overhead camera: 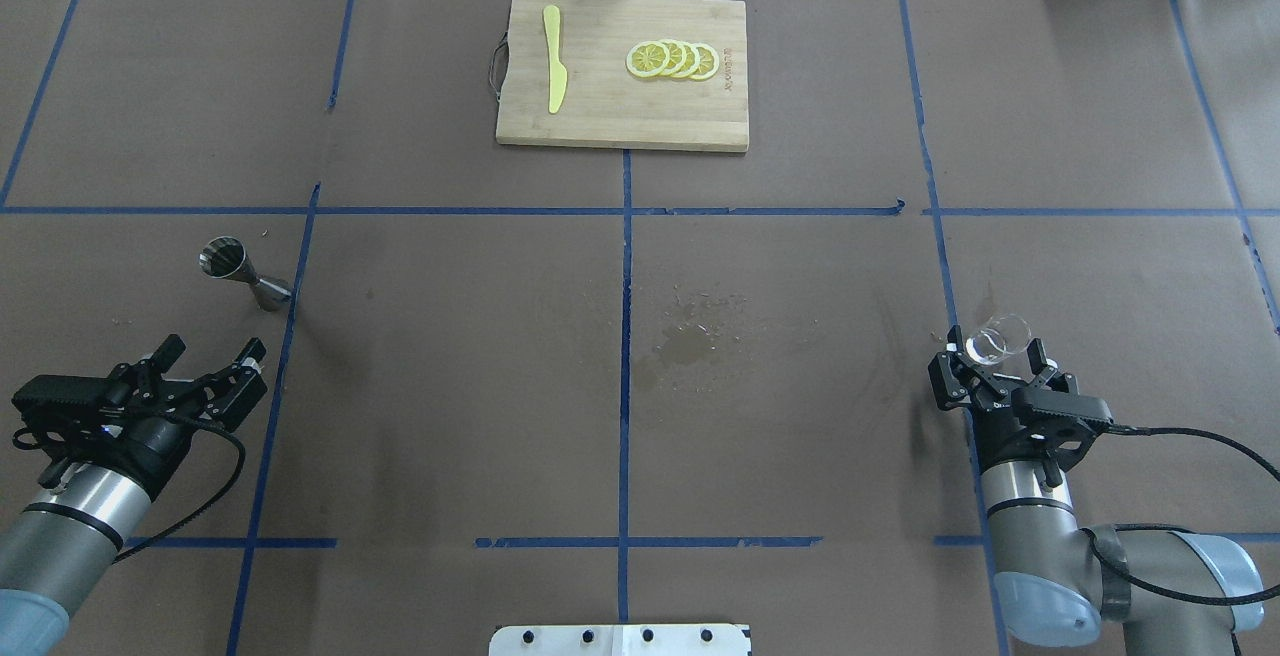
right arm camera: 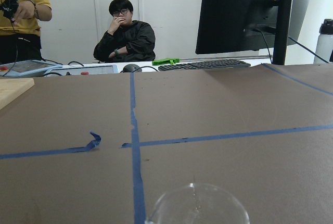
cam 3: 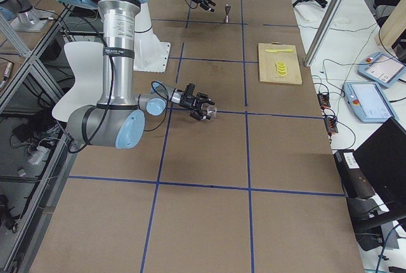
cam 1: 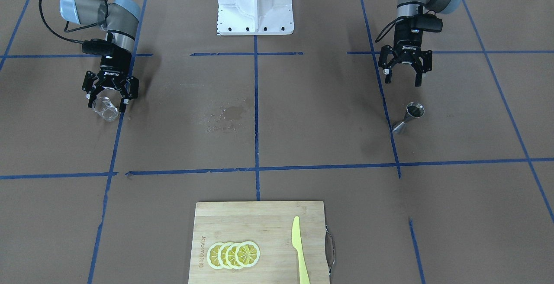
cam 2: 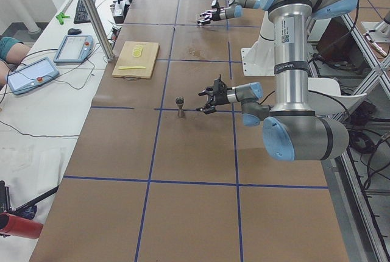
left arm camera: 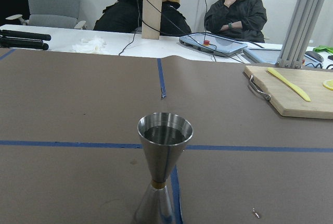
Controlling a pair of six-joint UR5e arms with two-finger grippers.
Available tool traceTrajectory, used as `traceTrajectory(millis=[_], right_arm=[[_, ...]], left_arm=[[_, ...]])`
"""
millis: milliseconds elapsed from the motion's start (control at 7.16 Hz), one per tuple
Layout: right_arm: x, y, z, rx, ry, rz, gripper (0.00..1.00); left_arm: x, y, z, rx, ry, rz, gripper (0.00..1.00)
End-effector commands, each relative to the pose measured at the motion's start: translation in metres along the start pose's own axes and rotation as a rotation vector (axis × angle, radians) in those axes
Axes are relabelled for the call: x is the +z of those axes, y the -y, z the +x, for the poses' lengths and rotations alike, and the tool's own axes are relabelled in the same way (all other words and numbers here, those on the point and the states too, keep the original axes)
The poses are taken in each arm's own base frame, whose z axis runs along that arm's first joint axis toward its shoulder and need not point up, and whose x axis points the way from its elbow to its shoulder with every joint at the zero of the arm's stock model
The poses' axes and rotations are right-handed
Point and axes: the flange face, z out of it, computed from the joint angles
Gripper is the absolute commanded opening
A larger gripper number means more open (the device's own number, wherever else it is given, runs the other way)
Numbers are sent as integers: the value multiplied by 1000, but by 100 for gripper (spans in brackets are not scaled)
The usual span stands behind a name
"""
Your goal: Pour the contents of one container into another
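Where gripper (cam 1: 111, 98) opens, glass (cam 1: 105, 109) blurs.

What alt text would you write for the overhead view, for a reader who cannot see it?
The right gripper opens around a clear glass at the table's right; the left gripper hangs open behind a steel jigger at the left. A board with lemon slices and knife lies at the far edge.

i note the jigger (left arm camera: 164, 168) as polished, mirror-bright steel with a brass-toned waist band. the glass cup (cam 1: 105, 108) is clear and glossy. the table (overhead camera: 800, 266) cover is matt brown paper under blue tape; the cutting board (overhead camera: 610, 106) is pale wood.
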Motion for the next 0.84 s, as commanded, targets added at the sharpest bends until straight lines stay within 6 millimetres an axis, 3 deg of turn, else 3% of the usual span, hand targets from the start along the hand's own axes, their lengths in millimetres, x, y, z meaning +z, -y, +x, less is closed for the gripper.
traceTrajectory(millis=[0, 140, 419, 698], right_arm=[[-14, 17, 9, -17, -3, -74, 100], [-25, 33, 14, -27, 6, -102, 100], [-38, 31, 8, -22, 21, -149, 100], [-58, 39, -6, 7, 51, -206, 100]], left_arm=[[-3, 4, 3, -8, -8, -9, 100], [-3, 4, 3, -9, -10, -12, 100], [-9, 8, 7, -22, -33, -62, 100], [-41, 41, -3, -30, -72, -164, 100]])
